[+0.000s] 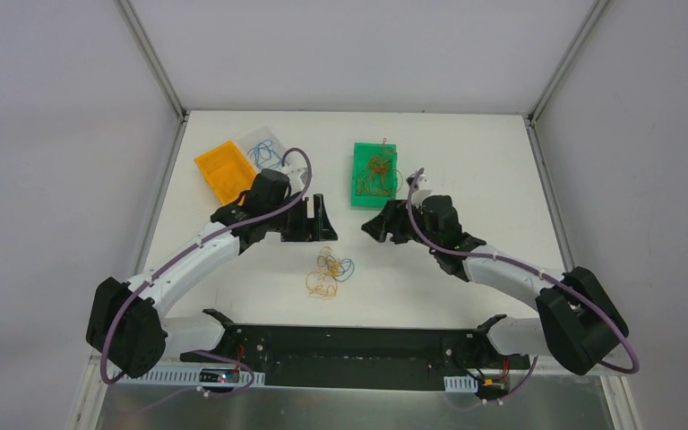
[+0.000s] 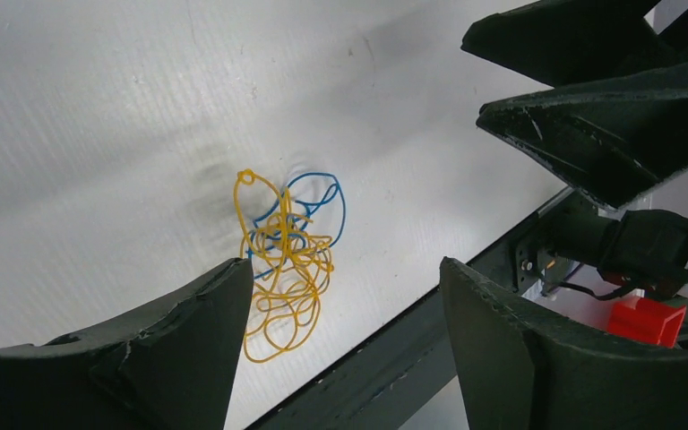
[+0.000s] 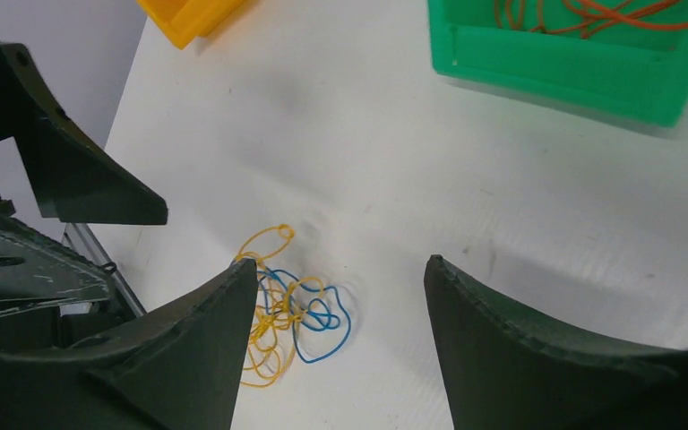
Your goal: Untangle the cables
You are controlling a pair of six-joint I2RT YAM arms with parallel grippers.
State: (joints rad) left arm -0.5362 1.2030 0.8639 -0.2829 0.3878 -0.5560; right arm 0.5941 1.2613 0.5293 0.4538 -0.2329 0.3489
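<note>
A small tangle of thin curly cables [image 1: 329, 272], yellow and blue, lies on the white table between the two arms, near the front. It shows in the left wrist view [image 2: 285, 260] and in the right wrist view [image 3: 288, 309]. My left gripper [image 1: 315, 218] hovers above and behind the tangle, open and empty [image 2: 345, 269]. My right gripper [image 1: 374, 226] hovers to the tangle's right rear, open and empty [image 3: 340, 269]. More orange cables lie in a green tray [image 1: 361, 184].
A yellow-orange bin [image 1: 224, 170] and a clear bin [image 1: 264, 143] with blue wire stand at the back left. The green tray [image 3: 582, 63] stands at the back centre. A black rail [image 1: 349, 345] runs along the table's front edge.
</note>
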